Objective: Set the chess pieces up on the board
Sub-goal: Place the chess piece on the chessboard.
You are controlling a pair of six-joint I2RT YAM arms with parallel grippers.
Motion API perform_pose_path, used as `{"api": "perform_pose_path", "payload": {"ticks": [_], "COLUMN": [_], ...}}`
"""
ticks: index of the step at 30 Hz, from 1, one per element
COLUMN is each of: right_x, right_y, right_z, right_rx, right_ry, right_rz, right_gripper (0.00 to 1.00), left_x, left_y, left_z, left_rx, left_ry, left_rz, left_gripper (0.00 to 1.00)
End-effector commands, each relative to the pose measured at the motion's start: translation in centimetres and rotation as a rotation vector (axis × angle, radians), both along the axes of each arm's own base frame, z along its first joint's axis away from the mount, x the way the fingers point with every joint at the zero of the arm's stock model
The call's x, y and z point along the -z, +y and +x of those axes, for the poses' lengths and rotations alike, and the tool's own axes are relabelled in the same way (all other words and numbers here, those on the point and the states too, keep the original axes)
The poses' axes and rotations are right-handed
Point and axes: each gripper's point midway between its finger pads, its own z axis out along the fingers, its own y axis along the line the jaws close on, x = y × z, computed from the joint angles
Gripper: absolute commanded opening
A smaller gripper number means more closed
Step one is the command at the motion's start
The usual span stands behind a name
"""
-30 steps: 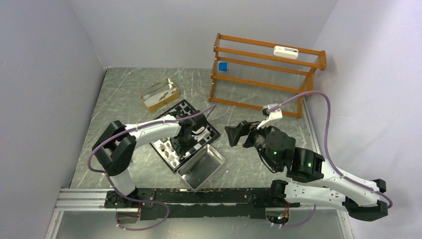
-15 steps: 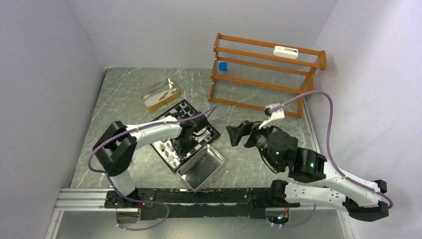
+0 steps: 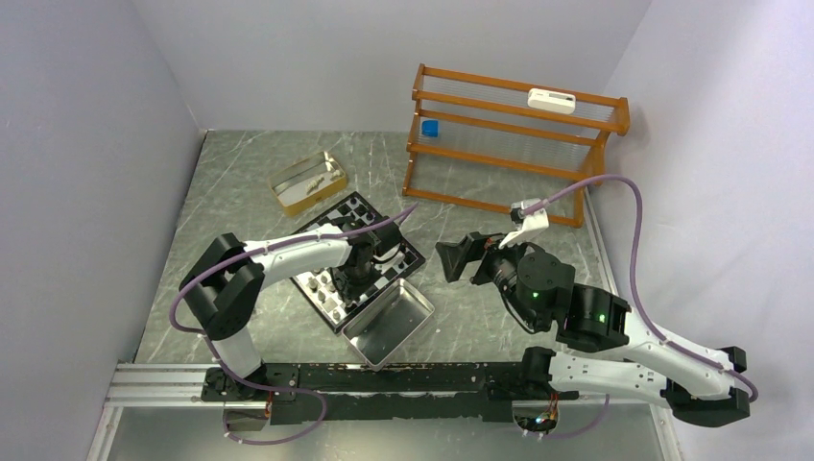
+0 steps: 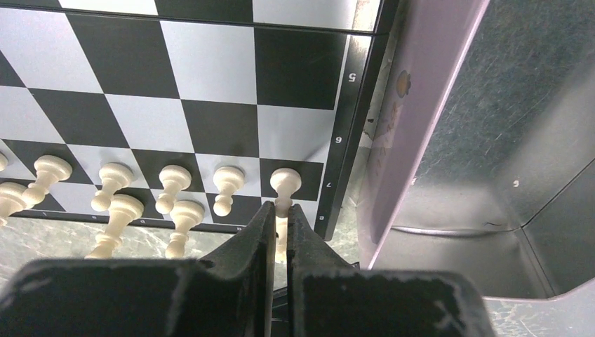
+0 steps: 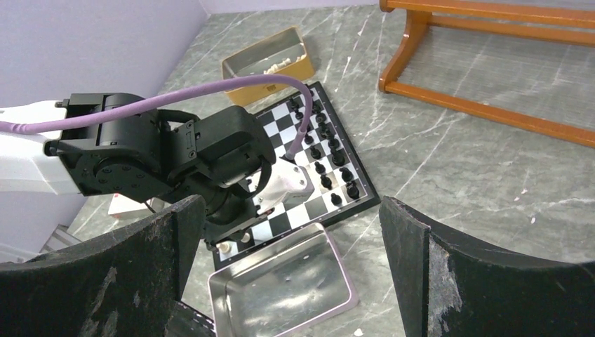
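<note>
The board [image 3: 351, 207] lies at mid-table and also shows in the left wrist view [image 4: 210, 77] and the right wrist view [image 5: 319, 203]. Cream chess pieces [image 4: 112, 186] stand in rows along its near edge, and black chess pieces [image 5: 324, 156] stand along the far edge. My left gripper [image 4: 279, 212] reaches down at the board's near corner by the tray. It is shut on a cream piece [image 4: 285, 181] whose base sticks out past the fingertips. My right gripper [image 3: 459, 259] is open and empty, held above the table to the right of the board.
A shiny metal tray [image 3: 408, 322] lies tilted against the board's near-right edge. A gold box [image 3: 305, 196] holding a few pieces stands behind the board at the left. A wooden rack [image 3: 509, 144] stands at the back right. Grey walls close in both sides.
My left gripper has stayed in place at the board's near corner. My right arm moved a little to the right at first and has been still since.
</note>
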Motion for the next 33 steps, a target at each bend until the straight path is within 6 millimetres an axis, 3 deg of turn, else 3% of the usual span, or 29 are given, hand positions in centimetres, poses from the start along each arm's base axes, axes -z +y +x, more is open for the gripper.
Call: {"api": "perform_pose_path", "payload": {"ticks": [1,33], "right_x": [-1.51,-1.28], "right_y": [-0.69,-1.39], "right_z": [0.1,-0.18], "right_rx": [0.022,0.019], "right_ry": [-0.017,-0.018], "right_rz": [0.045,0.04], "right_gripper": [1.0,1.0], "left_x": [0.43,0.09], "left_y": [0.22,0.11], "left_z": [-0.4,0.12], "left_rx": [-0.002,0.011], "left_ry": [0.018,0.003], "left_rz": [0.026,0.056], "left_gripper": [0.1,0.2]}}
